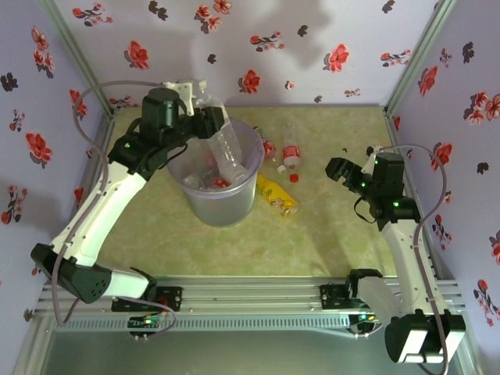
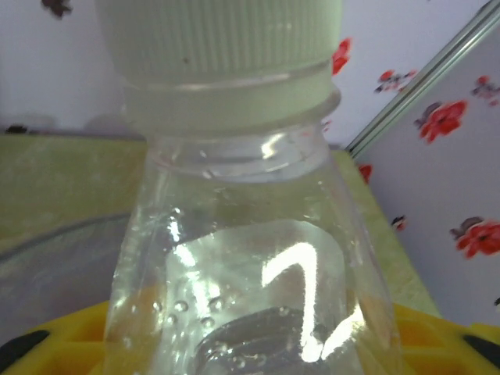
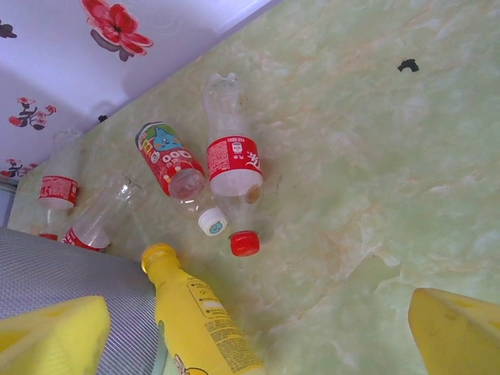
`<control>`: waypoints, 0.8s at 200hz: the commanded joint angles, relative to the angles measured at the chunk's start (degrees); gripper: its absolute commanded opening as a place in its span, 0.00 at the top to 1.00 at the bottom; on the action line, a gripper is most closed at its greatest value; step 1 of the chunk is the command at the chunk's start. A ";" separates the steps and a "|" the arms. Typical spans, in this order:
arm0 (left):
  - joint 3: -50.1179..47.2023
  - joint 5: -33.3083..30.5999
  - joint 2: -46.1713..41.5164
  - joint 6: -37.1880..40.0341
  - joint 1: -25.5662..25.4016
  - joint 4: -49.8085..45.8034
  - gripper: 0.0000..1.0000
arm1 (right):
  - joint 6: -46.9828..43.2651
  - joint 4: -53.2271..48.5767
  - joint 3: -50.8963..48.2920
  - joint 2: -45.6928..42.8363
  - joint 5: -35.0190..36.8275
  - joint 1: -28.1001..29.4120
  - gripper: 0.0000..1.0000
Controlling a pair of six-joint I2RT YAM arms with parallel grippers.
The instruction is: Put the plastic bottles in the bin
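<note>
A clear bottle (image 1: 223,141) hangs tilted over the bin (image 1: 226,209). Its long axis runs diagonally: the white ribbed cap points up and to the far left, and the base dips inside the bin's mouth near the right rim. The left pincer (image 1: 209,117) pinches it just below the cap. In the left wrist view its yellow fingers (image 2: 47,344) flank the bottle's body (image 2: 234,258).

More bottles (image 1: 211,181) lie in the bin's bottom.

To the right of the bin, on the green marbled surface (image 1: 328,242), several bottles lie on their sides:
- A red-capped bottle (image 3: 232,160) has a red label with white writing too small to read.
- A white-capped bottle (image 3: 172,168) has a red label with a blue-green cartoon.
- A yellow bottle (image 3: 199,320) carries fine print.

Two red-labelled bottles (image 3: 58,191) lie nearer the wall.

The right pincer (image 1: 337,169) is spread wide over the surface, its fingers (image 3: 47,332) well apart.
</note>
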 commanded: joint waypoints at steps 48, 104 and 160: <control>-9.28 -2.78 -0.83 0.34 -0.85 0.06 0.66 | 0.72 -0.10 -0.40 4.50 2.06 -0.10 0.04; -15.44 -2.82 -0.83 -0.49 -2.35 0.88 0.66 | 1.80 2.27 -0.94 7.65 4.07 3.09 0.06; -16.26 -2.82 -0.90 -0.95 -2.27 0.60 0.47 | 0.85 4.36 1.95 13.90 6.65 6.94 0.07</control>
